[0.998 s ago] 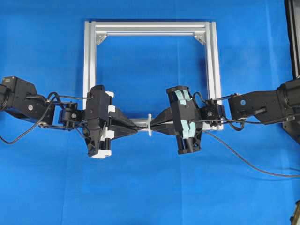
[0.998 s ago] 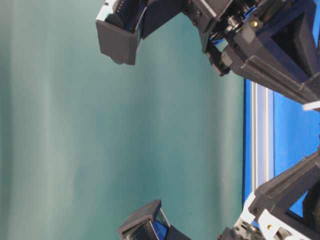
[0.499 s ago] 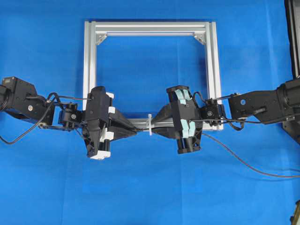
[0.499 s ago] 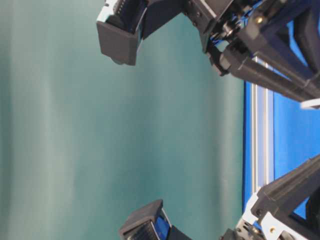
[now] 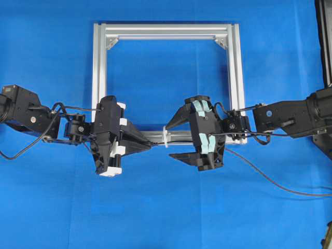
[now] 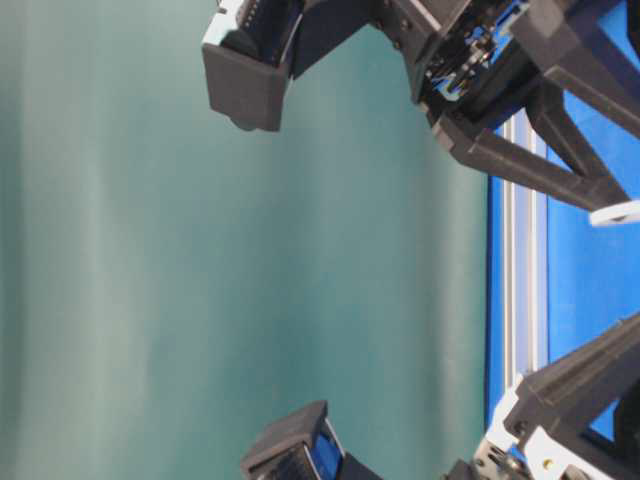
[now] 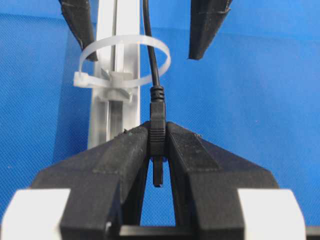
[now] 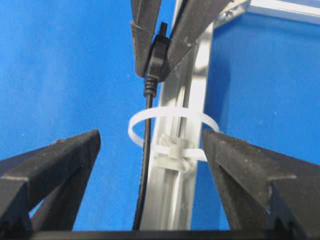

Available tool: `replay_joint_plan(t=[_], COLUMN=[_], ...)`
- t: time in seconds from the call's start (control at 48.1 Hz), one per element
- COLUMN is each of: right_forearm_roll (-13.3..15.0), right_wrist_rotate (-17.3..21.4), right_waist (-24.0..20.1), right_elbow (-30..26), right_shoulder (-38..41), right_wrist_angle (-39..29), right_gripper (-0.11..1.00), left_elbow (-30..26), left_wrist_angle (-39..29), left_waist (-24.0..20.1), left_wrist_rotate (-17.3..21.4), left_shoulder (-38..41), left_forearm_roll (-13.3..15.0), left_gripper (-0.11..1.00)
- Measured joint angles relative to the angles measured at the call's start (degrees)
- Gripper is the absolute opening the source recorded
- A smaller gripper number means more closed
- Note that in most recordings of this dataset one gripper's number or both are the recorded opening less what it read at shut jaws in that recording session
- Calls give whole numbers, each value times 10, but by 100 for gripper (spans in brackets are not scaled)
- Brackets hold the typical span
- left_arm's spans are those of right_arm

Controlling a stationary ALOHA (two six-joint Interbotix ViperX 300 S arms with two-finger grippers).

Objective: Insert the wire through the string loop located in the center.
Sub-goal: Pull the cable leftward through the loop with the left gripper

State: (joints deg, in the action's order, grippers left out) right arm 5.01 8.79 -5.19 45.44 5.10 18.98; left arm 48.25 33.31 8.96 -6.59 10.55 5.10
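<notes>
While your arms meet level over the near rail [image 5: 155, 136]:
Left hand [image 7: 157, 145]: clamped on the wire [image 7: 152, 60] at its plug.
Right hand [image 8: 150, 165]: fingers spread wide, holding nothing.
Wire axis: along the rail, threaded through the string loop [image 7: 125, 62], plug toward your left hand.

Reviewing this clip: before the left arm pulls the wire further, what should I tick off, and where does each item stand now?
1. Left gripper shut on the wire's plug: ok.
2. The wire runs through the string loop: ok, seen in both wrist views.
3. Right gripper open, clear of the wire: ok.
4. Loop upright on the aluminium rail: ok.
5. Trailing wire free of snags behind the right arm: cannot tell; only part shows.
</notes>
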Motion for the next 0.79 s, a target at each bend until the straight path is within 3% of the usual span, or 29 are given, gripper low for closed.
replay_joint_plan(t=[0.624,0.79], right_forearm_roll=[0,0], right_wrist_rotate=[1,1], right_waist=[0,-1], right_elbow=[2,3], right_shoulder=[0,0], right_wrist_angle=[-13,-13], right_gripper=[91,91], left_elbow=[151,202], left_wrist_angle=[0,-1], left_waist=[20,34], left_wrist_rotate=[-9,-37], left_shoulder=[-115,-161], left_forearm_roll=[0,0], left_gripper=[8,8])
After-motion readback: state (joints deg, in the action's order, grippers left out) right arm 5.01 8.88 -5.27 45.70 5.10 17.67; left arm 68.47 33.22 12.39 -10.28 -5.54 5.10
